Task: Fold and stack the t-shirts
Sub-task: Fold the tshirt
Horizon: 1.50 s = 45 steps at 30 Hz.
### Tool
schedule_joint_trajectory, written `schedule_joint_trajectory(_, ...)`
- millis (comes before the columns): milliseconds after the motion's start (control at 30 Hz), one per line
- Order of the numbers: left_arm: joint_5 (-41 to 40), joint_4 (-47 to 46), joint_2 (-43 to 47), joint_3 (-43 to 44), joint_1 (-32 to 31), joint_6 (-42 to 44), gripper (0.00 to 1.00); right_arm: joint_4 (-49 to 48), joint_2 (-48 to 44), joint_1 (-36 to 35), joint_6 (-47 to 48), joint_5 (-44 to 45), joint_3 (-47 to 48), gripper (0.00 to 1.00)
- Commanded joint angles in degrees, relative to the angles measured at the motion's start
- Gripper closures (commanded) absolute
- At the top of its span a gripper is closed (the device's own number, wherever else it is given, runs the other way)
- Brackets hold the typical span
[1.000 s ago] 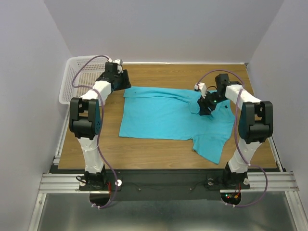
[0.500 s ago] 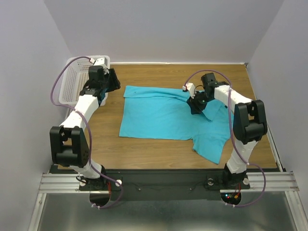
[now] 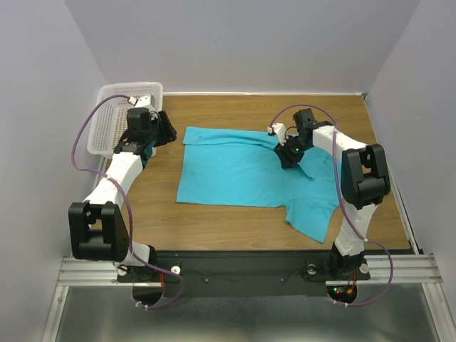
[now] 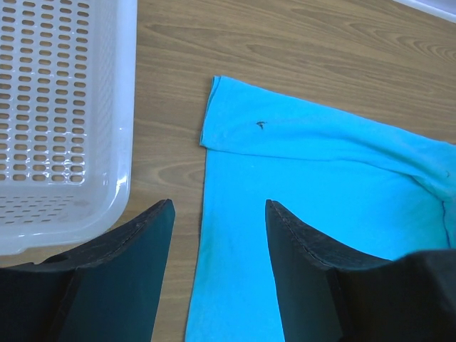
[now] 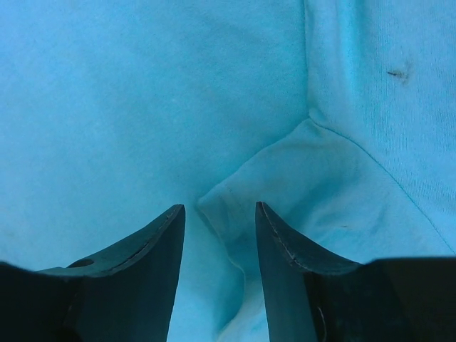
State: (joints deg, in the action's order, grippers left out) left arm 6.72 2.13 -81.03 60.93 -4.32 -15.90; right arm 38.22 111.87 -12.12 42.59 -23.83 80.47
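Observation:
One turquoise t-shirt (image 3: pixel 235 171) lies spread on the wooden table, its right side rumpled and a sleeve hanging toward the front. My left gripper (image 3: pixel 165 132) hovers open at the shirt's back-left corner. In the left wrist view the gripper (image 4: pixel 217 214) straddles the shirt's (image 4: pixel 320 164) left edge, with nothing pinched. My right gripper (image 3: pixel 287 158) is down on the shirt near the collar area. The right wrist view shows its jaws (image 5: pixel 217 214) apart on either side of a raised fold of the cloth (image 5: pixel 142 92), not clamped on it.
A white mesh basket (image 3: pixel 110 121) stands at the back-left corner, just left of my left gripper; its rim (image 4: pixel 125 142) shows in the left wrist view. Bare wood (image 3: pixel 228 221) runs along the front. Walls close in the left, back and right sides.
The left arm's elbow swung out to the left and its gripper drew back slightly toward the basket. The right gripper slid left along the shirt, and its jaws narrowed around the fold.

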Motion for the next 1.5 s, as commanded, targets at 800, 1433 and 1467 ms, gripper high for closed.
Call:
schedule_joint_trajectory(800,3.3,-3.89,3.52,-3.71,1.15,-1.5,0.35,-4.12,0.54,-2.65,-4.79,5.11,-1.98,0.62)
schedule_joint_trajectory(1433,4.0,-3.98,3.6,-3.36,1.42,-1.15,0.35,-3.24,-3.77,-3.0,-8.22,3.27,0.57,0.84)
schedule_joint_trajectory(1467,4.09,-3.98,3.52,-3.36,1.42,-1.15,0.35,-3.15,-3.77,-3.0,-8.31,3.27,0.48,0.84)
